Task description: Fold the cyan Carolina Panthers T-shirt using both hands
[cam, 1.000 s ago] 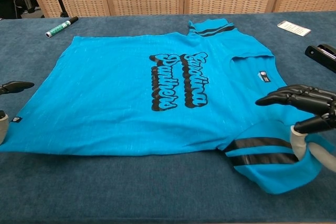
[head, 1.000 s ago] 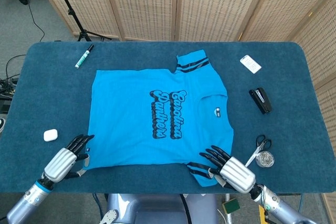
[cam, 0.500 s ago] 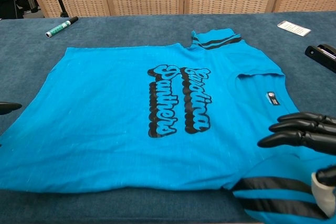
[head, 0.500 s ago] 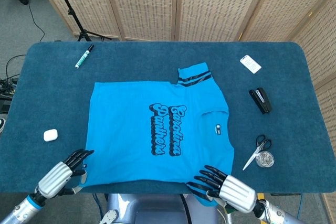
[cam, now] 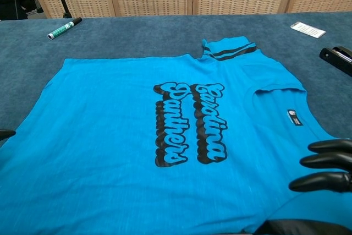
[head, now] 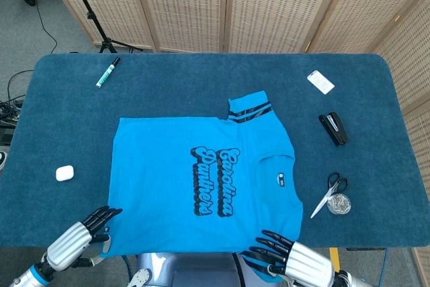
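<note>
The cyan T-shirt (head: 201, 179) lies flat with its black lettering up, collar toward the right; its near edge reaches the table's front edge. The far sleeve (cam: 228, 48), with black stripes, sticks out at the back. My left hand (head: 82, 234) is at the shirt's near left corner and pinches the hem, fingers stretched over it. My right hand (head: 290, 260) holds the near sleeve at the front edge, its dark fingers (cam: 324, 166) lying on top of the cloth. In the chest view only a fingertip of the left hand (cam: 5, 134) shows.
A green marker (head: 107, 72) lies at the back left and a white earbud case (head: 64, 173) at the left. On the right are a white card (head: 320, 82), a black stapler (head: 333, 129), scissors (head: 328, 191) and a small round tin (head: 339, 203).
Both hands have drawn back toward the table's front edge, and the shirt has slid with them, so its near edge and near sleeve now reach the edge.
</note>
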